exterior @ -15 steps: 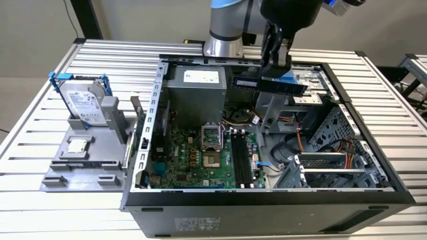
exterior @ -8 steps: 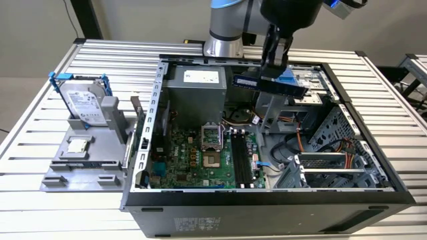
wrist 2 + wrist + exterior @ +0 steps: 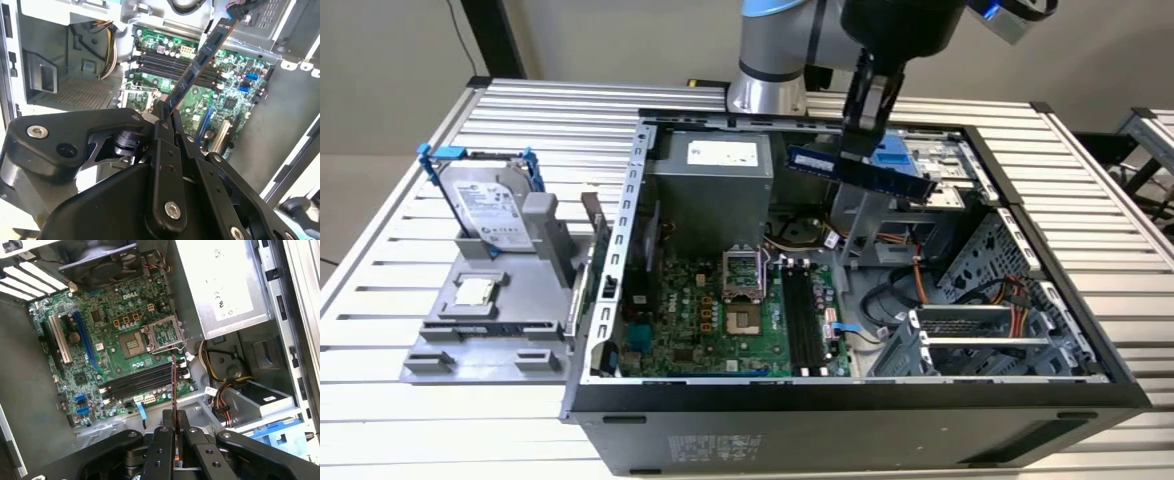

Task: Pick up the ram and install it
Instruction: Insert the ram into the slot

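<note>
Dark ram [image 3: 903, 182] clamped in the pincer [image 3: 857, 160] hangs over the open case [image 3: 638, 200], well apart from the black slots [image 3: 803, 318].

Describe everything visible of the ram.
The ram is a thin, long, narrow board, dark blue with black chips on its face and a paler label near one end. The gripper is shut on it partway along its length and holds it in the air, slightly tilted, above the open computer case and the motherboard. It touches nothing else; the long black slots below appear empty.
</note>
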Controlling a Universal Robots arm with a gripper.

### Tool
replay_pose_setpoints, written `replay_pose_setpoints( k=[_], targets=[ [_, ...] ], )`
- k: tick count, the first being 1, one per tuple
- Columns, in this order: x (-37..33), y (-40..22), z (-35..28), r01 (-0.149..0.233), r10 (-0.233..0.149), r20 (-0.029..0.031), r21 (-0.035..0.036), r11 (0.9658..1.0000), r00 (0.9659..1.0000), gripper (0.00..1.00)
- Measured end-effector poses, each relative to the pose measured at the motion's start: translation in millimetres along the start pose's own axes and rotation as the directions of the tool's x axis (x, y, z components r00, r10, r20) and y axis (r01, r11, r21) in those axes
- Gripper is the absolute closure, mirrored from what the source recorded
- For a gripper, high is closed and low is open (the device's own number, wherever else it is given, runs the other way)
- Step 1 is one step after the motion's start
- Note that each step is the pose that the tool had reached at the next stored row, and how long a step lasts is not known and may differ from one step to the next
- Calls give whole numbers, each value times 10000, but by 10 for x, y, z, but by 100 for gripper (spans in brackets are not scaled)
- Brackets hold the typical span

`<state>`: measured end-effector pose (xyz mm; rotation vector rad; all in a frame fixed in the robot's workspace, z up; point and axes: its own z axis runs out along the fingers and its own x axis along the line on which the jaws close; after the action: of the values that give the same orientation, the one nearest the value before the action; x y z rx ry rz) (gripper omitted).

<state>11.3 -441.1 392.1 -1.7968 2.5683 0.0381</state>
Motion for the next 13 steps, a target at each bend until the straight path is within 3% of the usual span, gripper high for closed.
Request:
replay_pose_setpoints(
  k=[6,10,13],
  targets=[
    [0,0,1,-848,848,15,16,9964,9964,100],
    [0,0,1,-1397,1397,24,25,9902,9902,100],
    [0,0,2,-1807,1807,32,32,9835,9835,100]
  ],
)
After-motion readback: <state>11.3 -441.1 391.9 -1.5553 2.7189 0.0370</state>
